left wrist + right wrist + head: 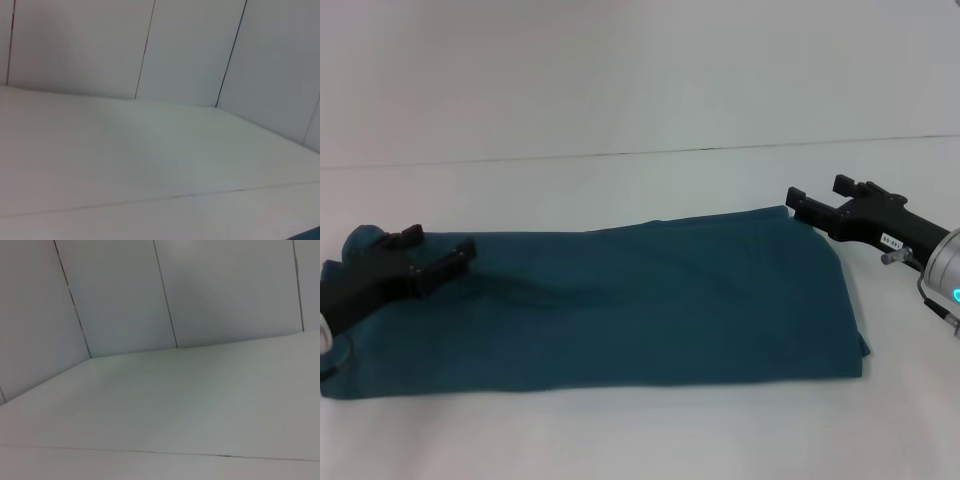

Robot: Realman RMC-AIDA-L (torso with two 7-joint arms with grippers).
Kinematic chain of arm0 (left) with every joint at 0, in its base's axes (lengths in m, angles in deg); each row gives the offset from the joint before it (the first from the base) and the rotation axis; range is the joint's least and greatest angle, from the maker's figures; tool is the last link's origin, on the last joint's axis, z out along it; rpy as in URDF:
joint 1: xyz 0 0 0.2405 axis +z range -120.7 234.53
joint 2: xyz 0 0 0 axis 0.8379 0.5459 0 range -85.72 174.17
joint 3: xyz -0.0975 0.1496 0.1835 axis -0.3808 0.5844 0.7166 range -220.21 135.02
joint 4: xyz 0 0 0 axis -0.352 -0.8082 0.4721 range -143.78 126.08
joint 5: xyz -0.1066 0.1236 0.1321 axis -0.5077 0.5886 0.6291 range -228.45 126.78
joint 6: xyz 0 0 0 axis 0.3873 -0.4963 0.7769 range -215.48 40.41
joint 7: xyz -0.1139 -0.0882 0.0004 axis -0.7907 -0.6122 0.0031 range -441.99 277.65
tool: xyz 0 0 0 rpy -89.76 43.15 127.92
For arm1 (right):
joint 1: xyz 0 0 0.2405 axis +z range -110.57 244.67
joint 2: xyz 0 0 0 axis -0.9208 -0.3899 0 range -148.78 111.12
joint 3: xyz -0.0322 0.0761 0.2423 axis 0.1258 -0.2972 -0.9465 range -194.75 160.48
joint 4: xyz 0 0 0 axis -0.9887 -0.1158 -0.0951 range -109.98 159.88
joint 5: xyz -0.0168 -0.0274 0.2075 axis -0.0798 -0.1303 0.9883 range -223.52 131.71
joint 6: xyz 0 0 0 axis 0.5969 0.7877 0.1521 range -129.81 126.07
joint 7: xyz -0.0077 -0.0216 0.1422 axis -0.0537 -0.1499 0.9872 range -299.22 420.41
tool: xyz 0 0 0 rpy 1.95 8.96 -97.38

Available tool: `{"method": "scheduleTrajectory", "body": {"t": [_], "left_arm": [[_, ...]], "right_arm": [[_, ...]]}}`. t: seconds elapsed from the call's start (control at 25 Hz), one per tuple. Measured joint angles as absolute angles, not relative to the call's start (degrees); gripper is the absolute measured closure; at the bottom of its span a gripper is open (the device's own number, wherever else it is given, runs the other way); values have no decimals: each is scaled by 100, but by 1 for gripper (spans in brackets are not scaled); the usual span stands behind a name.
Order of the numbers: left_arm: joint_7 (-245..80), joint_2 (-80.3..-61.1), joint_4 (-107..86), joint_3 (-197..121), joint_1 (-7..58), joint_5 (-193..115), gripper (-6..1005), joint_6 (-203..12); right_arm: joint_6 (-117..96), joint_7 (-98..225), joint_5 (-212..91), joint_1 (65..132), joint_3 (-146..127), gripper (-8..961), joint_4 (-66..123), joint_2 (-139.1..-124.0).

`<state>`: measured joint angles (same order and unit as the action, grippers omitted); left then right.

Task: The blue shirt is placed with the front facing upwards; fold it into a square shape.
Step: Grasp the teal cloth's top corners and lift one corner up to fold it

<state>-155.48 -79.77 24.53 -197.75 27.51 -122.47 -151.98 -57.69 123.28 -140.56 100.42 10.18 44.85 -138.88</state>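
Note:
The blue shirt (620,305) lies on the white table as a long, flat teal band running left to right, with no lettering showing. My left gripper (435,250) hovers over the shirt's left end, its fingers apart and nothing between them. My right gripper (820,195) sits just beyond the shirt's far right corner, also open and empty. In the left wrist view only a sliver of the blue shirt (311,235) shows at the frame's corner. The right wrist view shows no cloth.
The white table (620,430) stretches around the shirt on all sides. A thin seam (620,155) crosses the table behind the shirt. White wall panels (115,295) stand beyond the table in both wrist views.

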Motion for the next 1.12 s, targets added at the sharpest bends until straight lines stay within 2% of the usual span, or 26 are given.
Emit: {"method": "scheduleTrajectory", "body": {"t": [0.68, 1.12], "left_arm": [[-14446, -7988, 1414, -19680, 2179, -12552, 138, -12974], [-14254, -7988, 1631, -19692, 2402, -13283, 139, -13183]], "right_arm": [[-5747, 12299, -14060, 10088, 1019, 68, 4419, -13888], [-5709, 12300, -14055, 10111, 1019, 68, 4419, -13886]]}}
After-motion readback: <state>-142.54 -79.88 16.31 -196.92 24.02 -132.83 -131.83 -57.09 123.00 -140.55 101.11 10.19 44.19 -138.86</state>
